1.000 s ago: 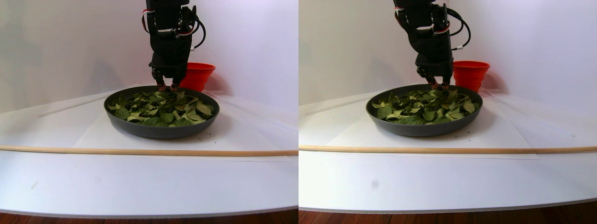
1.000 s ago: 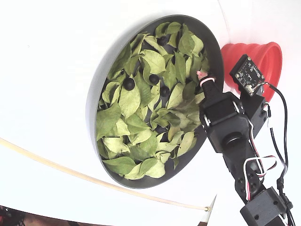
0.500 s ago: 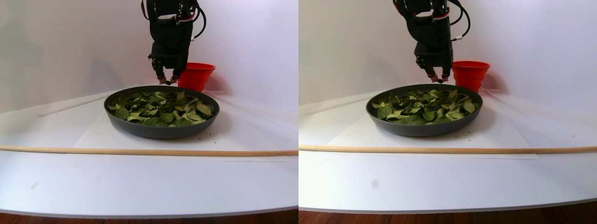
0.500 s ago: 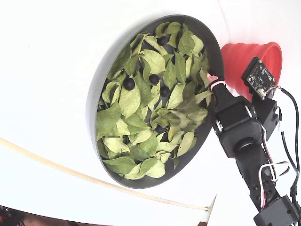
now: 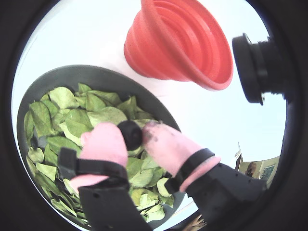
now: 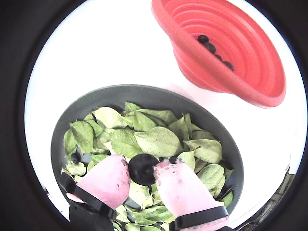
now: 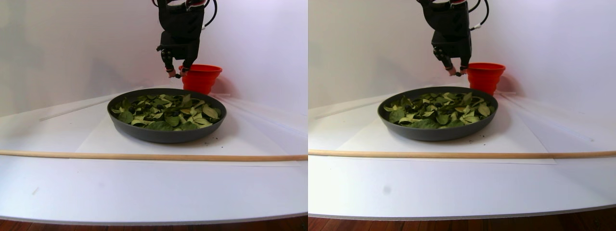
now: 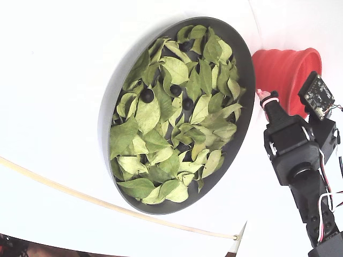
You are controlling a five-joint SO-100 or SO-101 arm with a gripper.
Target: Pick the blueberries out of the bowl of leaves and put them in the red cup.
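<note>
Wrist views: the black two-finger gripper [image 5: 134, 137] with pink padded fingertips [image 6: 108, 178] pinches one small round dark blueberry [image 6: 143, 169] between its pads, held above the wide shallow dark grey bowl [image 6: 144, 94] of loose green oval leaves [image 6: 156, 140]. The small red ribbed collapsible cup [image 6: 231, 53] stands just beyond the bowl's rim; several dark berries [image 6: 211, 47] lie inside it.

Stereo pair view: the gripper [image 7: 175, 74] hangs well clear of the bowl [image 7: 166, 132], just left of the red cup [image 7: 202, 77]. A long wooden dowel [image 7: 144, 156] lies across the white table [image 7: 144, 192].

Fixed view: the gripper [image 8: 266, 97] sits between bowl rim [image 8: 247, 64] and cup [image 8: 284, 72]. Several berries [image 8: 147, 96] lie exposed among the leaves [image 8: 161, 155].
</note>
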